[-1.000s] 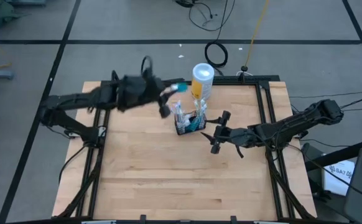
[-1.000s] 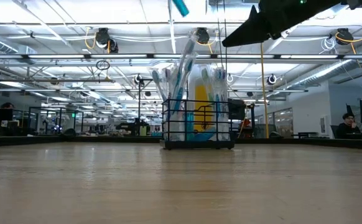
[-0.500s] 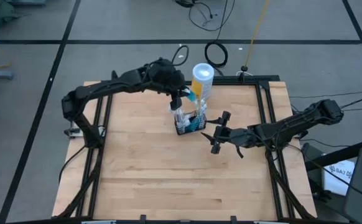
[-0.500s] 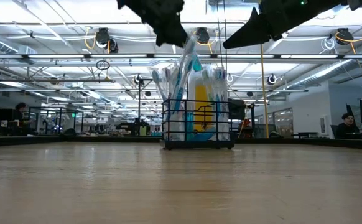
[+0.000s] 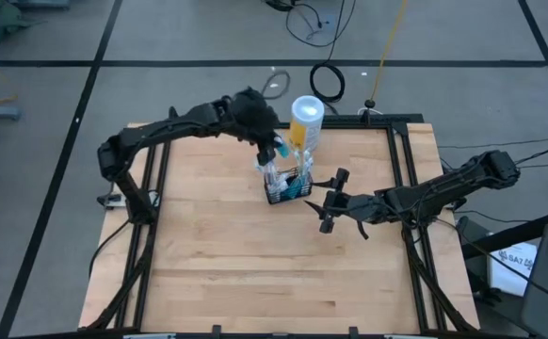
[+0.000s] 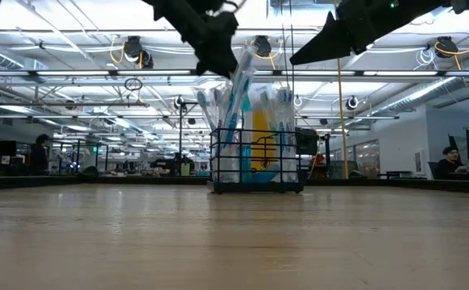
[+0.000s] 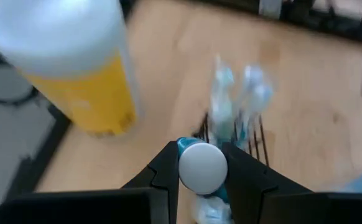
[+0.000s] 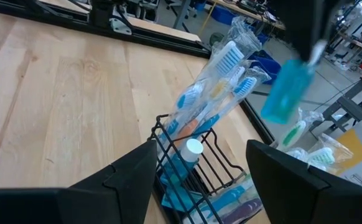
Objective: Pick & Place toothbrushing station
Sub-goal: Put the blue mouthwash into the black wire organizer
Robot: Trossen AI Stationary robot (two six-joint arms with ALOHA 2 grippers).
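Within the last second my left arm swung in from about nine o'clock on the light wooden table (image 5: 217, 254), and my left end effector (image 5: 276, 151) came to hang over the small black wire-mesh basket (image 5: 288, 188). It was clamped on a small teal toothpaste tube with a white cap, whose round white end showed between my two dark fingers (image 7: 166, 168) in the left wrist view. Half a second earlier it was nearly in the same spot, so the sweep had all but ended. I judged this to mean the carry was over and only the lowering and release into the basket were left.

The basket stood at roughly twelve o'clock on the table, low-walled and upright, already crowded with clear-wrapped blue and white toothbrushes (image 8: 221, 81) leaning out above its rim. Just behind it rose the taller white-capped yellow cylindrical canister (image 5: 306, 122), close to it, though I could not tell whether they touched.

At about three o'clock my right end effector (image 5: 329, 202) waited just beside the basket, fingers spread wide and empty, unmoved over that second.
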